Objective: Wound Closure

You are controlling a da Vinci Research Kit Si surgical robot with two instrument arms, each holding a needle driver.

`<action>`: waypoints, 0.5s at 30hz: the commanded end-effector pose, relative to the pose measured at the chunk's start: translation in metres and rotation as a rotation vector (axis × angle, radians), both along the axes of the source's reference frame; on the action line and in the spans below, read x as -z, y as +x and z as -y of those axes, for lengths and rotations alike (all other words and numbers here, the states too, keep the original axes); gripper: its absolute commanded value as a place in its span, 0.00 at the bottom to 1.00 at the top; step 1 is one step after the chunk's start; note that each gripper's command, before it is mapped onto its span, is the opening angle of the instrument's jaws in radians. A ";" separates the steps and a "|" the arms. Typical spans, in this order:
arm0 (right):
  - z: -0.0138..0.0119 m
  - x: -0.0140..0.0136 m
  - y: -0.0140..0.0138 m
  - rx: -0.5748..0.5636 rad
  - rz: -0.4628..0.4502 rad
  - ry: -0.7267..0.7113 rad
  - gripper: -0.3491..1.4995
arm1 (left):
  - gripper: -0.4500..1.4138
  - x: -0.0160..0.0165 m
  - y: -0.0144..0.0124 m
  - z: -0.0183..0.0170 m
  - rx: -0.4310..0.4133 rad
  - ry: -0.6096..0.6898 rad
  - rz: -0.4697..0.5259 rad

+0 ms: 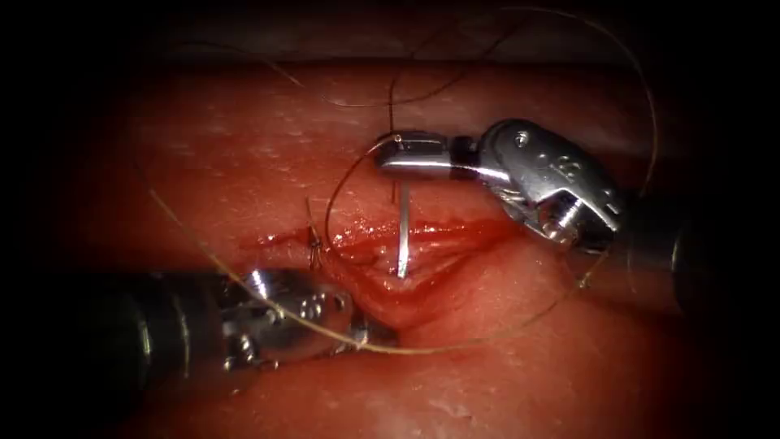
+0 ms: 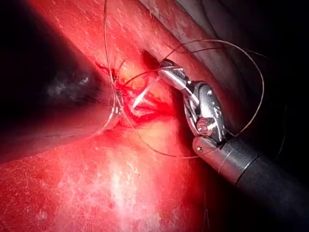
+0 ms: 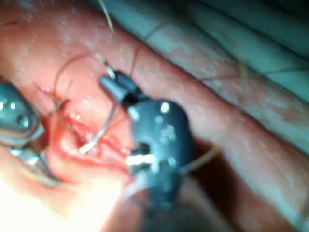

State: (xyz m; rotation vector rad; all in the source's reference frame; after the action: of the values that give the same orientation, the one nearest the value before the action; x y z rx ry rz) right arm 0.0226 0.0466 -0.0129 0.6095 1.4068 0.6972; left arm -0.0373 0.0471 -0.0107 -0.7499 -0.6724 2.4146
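Steel needle [image 1: 402, 236] hangs upright, tip down in the cut, from right tool [image 1: 390, 154] jaws; left tool [image 1: 361, 333] jaws unclear.

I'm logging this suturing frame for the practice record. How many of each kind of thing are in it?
Tools: 2, the right arm's tool with its hand shut on the needle near its back end, and the left arm's tool at the cut's lower edge.
Needle: 1, tip in the cut.
Thread: 1.
Tissue: 1.
Total: 5.
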 end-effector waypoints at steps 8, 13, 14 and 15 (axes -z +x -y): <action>-0.0005 -0.0006 0.0013 -0.070 -0.028 0.185 0.00 | 0.10 -0.0006 -0.0005 -0.0001 -0.001 -0.001 0.002; 0.0004 -0.0015 0.0019 -0.101 -0.029 0.255 0.00 | 0.10 -0.0006 -0.0005 -0.0001 -0.002 -0.001 0.002; 0.0006 -0.0016 0.0020 -0.105 -0.031 0.265 0.00 | 0.10 -0.0006 -0.0005 -0.0001 -0.002 -0.001 0.002; 0.0010 -0.0018 0.0021 -0.107 -0.030 0.292 0.00 | 0.10 -0.0006 -0.0005 -0.0001 -0.002 -0.001 0.002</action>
State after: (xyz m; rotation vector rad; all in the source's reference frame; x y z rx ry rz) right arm 0.0239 0.0455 -0.0116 0.7793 1.3803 0.9990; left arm -0.0372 0.0472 -0.0107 -0.7509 -0.6737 2.4155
